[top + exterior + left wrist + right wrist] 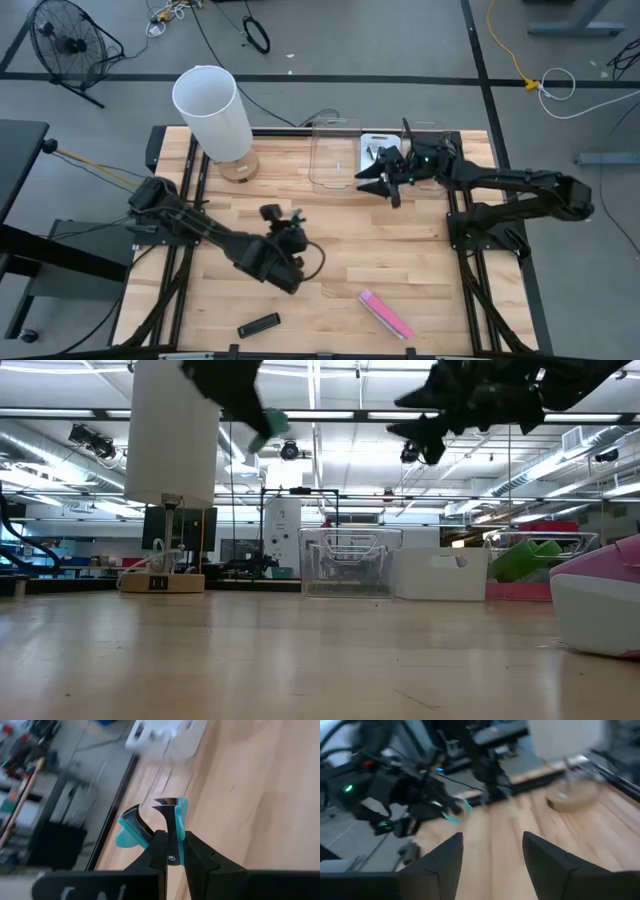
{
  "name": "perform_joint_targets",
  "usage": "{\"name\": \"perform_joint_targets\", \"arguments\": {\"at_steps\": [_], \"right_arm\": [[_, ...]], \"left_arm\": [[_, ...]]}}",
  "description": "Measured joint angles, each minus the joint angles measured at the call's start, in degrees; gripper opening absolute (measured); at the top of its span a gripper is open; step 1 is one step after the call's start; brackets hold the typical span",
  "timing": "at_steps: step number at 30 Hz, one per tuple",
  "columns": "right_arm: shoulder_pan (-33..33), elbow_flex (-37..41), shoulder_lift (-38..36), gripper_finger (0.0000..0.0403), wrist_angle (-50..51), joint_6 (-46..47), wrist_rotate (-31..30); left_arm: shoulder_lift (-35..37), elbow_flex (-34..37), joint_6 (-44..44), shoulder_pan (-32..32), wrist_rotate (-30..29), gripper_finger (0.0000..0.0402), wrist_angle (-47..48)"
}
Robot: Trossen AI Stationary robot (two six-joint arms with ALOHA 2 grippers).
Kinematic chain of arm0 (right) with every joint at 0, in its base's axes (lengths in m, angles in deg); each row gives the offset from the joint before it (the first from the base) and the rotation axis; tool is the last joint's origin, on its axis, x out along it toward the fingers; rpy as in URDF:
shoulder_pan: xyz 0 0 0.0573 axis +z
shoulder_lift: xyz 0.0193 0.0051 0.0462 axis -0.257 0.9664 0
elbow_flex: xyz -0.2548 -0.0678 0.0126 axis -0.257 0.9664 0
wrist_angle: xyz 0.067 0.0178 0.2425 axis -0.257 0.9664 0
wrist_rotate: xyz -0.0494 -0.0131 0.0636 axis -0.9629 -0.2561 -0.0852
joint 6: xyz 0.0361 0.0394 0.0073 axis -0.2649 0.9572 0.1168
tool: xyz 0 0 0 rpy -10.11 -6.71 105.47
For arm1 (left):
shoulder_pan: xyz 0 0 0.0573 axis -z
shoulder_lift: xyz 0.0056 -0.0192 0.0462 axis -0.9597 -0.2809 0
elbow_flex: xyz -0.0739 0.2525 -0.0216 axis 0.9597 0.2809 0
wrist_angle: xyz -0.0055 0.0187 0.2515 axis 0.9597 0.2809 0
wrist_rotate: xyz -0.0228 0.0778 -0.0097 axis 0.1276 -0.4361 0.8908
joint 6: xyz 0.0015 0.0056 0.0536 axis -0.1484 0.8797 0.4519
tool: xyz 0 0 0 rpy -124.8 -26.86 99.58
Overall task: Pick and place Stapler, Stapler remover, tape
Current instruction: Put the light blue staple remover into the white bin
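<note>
One staple remover (150, 822) (teal), in left tool (172, 852)

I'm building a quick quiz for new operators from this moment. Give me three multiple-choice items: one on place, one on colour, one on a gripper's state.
1. Where does the pink stapler lie?
A. in the clear bin
B. on the table's near edge, right of centre
C. under the lamp

2. What colour are the handles of the staple remover?
A. teal
B. red
C. yellow

3. How is the right gripper?
A. shut on tape
B. shut on the stapler
C. open, holding nothing

Answers: 1 B, the high view shows it there. 2 A, the left wrist view shows teal handles in the left gripper. 3 C, its fingers stand apart.
</note>
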Motion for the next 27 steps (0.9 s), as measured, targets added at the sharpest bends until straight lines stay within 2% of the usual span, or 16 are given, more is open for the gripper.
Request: {"name": "perform_joint_targets", "arguments": {"at_steps": [3, 8, 11, 14, 16, 18, 27], "right_arm": [[3.61, 0.00, 0.00, 0.0206, -1.97, -1.38, -2.03], [8.84, 0.00, 0.22, 0.0206, -1.56, -4.25, -10.97], [11.09, 0.02, 0.61, 0.0206, -1.95, -4.44, -14.06], [12.83, 0.02, 1.36, 0.0206, -2.62, -4.87, -16.68], [13.60, 0.02, 1.83, 0.0206, -3.04, -4.89, -17.71], [14.28, 0.02, 2.58, 0.0206, -4.08, -5.23, -17.71], [16.63, 0.02, 4.26, 0.0206, -6.00, -5.75, -17.36]], "left_arm": [[0.90, -0.42, 10.33, -1.62, 1.59, 0.0034, -8.08], [2.80, -0.42, 23.16, -4.17, 7.12, 0.0034, -20.82], [3.16, -0.42, 29.82, -5.35, 11.76, 0.0034, -27.69], [3.16, -0.42, 35.96, -6.35, 19.00, 0.0034, -34.58], [3.16, -0.42, 38.36, -7.05, 23.42, 0.0034, -38.60], [3.14, -0.43, 39.72, -7.70, 25.24, 0.0034, -40.71], [3.44, -0.42, 42.09, -10.75, 27.12, 0.0034, -41.86]]}}
